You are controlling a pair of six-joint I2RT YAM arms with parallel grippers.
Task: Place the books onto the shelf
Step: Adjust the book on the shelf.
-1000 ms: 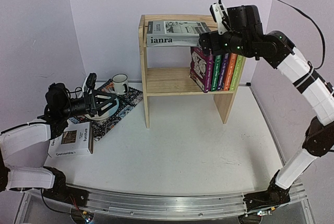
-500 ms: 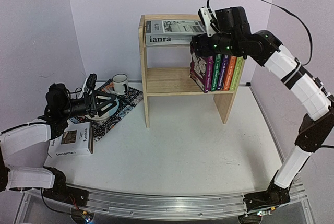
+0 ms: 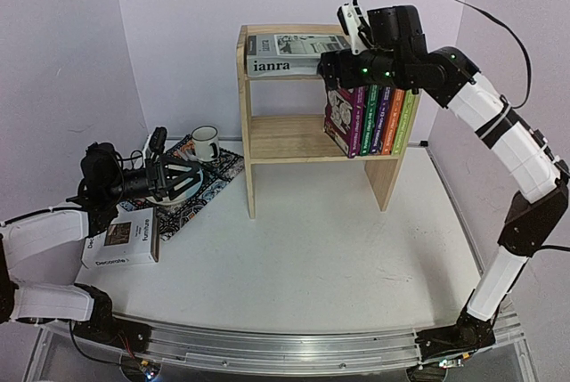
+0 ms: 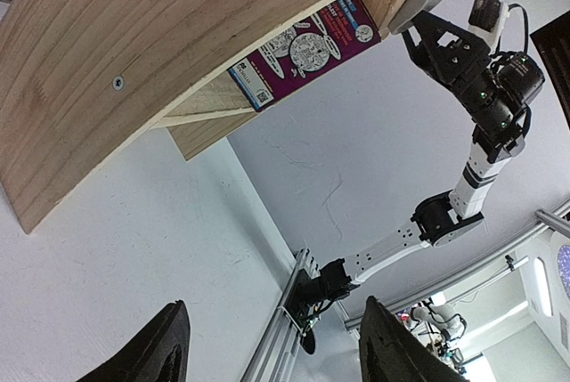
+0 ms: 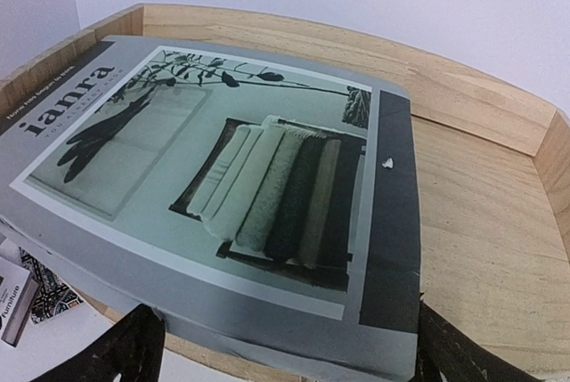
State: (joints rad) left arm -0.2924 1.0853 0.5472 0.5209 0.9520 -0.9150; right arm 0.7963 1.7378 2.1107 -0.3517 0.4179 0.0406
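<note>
The pine shelf (image 3: 285,137) stands at the back of the table. The grey "ianra" book (image 3: 283,54) lies flat on its top tier. Several colourful books (image 3: 370,119) stand upright at the right of the lower tier. My right gripper (image 3: 331,65) hovers at the right end of the "ianra" book (image 5: 223,177), open, with its fingers (image 5: 138,346) wide on either side of the near edge. The white "Decorate" book (image 3: 125,239) lies on the table at the left. Just behind it my left gripper (image 3: 183,177) is open and holds nothing (image 4: 272,351).
A dark patterned placemat (image 3: 218,168) lies left of the shelf with a white mug (image 3: 206,142) on it. Purple walls close in behind and on both sides. A metal rail (image 3: 285,351) runs along the near table edge.
My right gripper has moved left along the top tier, and the "ianra" book has slid a little left with it. The left arm has stayed put.
</note>
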